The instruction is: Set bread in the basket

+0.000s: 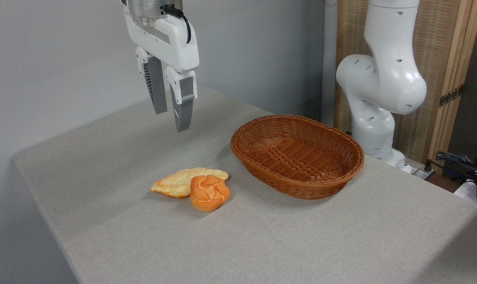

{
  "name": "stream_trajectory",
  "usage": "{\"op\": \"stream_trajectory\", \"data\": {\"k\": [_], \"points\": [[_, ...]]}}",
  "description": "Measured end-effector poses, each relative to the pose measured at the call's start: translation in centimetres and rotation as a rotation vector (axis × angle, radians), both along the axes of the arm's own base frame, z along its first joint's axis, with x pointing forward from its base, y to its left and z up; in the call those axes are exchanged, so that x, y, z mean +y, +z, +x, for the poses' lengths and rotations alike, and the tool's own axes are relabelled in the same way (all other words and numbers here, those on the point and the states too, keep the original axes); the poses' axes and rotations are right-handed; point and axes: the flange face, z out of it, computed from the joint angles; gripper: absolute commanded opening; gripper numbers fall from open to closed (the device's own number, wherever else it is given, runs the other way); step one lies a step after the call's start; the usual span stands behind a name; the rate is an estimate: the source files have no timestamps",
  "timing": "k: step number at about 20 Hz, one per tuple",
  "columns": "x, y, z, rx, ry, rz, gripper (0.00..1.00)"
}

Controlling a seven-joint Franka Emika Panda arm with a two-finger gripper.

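Nearest the camera, a small round orange-brown bun (210, 193) with a knotted, creased top sits on the grey table (262, 236), just below the middle of the scene. Touching it at about 10 o'clock lies a flat, pale golden leaf-shaped bread (179, 181), partly overlapped by the bun's upper left edge. At roughly 2 o'clock from the bun, near but apart from it, stands an oval reddish-brown wicker basket (343, 173), shallow, with flared sides; its woven floor shows bare.

High at 11 o'clock from the bun, the white gripper (171, 114) hangs well above the tabletop, pointing down with a slight tilt. Its two ribbed grey fingers (158, 88) stand fully parted, released, with nothing between them and nothing touching them. A black cable (183, 17) loops along the top of the gripper's housing.

At 3 o'clock from the gripper, behind the basket at the table's far edge, rises the white jointed body of the robot arm (384, 86). Behind it stands a slatted wooden panel (447, 59), with a tangle of cables (459, 161) at the far right. A plain grey wall (64, 59) fills the background.
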Motion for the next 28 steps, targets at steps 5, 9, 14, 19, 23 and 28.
{"op": "stream_trajectory", "data": {"k": [5,9,14,19,23,28], "points": [[0.0,0.0,0.0,0.000,0.000,0.000,1.00],[0.0,-0.1,-0.1,0.007,-0.001,0.001,1.00],[0.0,-0.7,-0.2,0.043,-0.004,0.008,1.00],[-1.3,-4.8,1.0,0.122,-0.029,0.024,1.00],[-1.2,-9.2,1.3,0.199,-0.145,0.037,1.00],[0.7,-13.9,0.9,0.235,-0.263,0.033,1.00]]}}
